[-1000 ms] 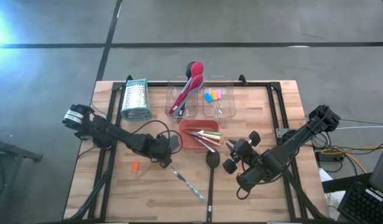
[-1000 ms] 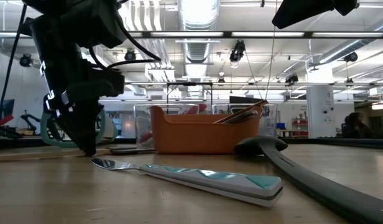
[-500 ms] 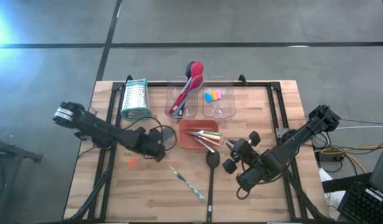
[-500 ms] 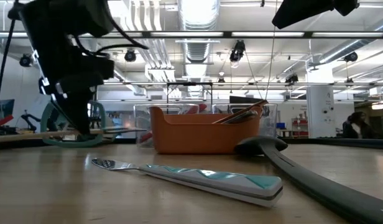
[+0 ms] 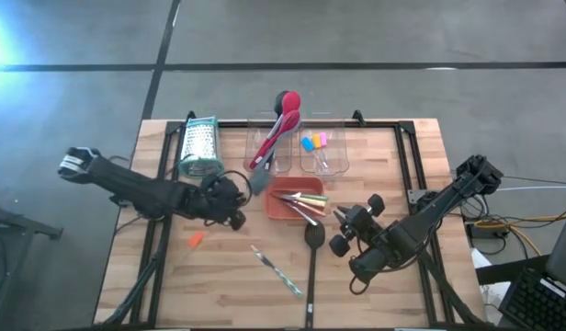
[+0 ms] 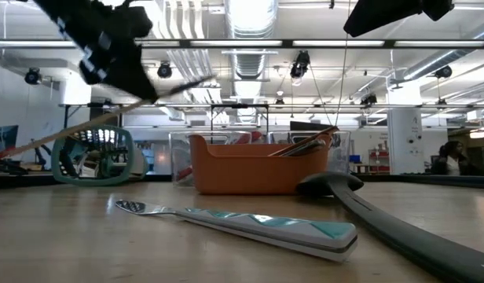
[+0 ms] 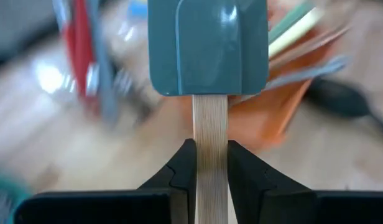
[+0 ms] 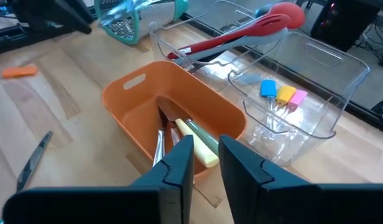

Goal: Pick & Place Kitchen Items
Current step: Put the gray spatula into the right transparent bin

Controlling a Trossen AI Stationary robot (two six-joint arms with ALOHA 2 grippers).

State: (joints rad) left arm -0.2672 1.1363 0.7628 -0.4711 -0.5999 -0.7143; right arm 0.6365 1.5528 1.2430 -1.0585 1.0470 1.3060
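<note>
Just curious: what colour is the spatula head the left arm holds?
Teal-blue spatula head on a pale wooden handle; left wrist view shows it best.

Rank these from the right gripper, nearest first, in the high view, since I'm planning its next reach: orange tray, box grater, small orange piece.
From the right gripper:
1. Orange tray, just beside it toward the table's middle.
2. Small orange piece, on the left half.
3. Box grater, far-left corner.

The high view looks down at a slant on the whole table. The low view sits at tabletop height, close to a knife, facing the orange tray. Both wrist views also see that tray, at 12 o'clock of the knife from above.
</note>
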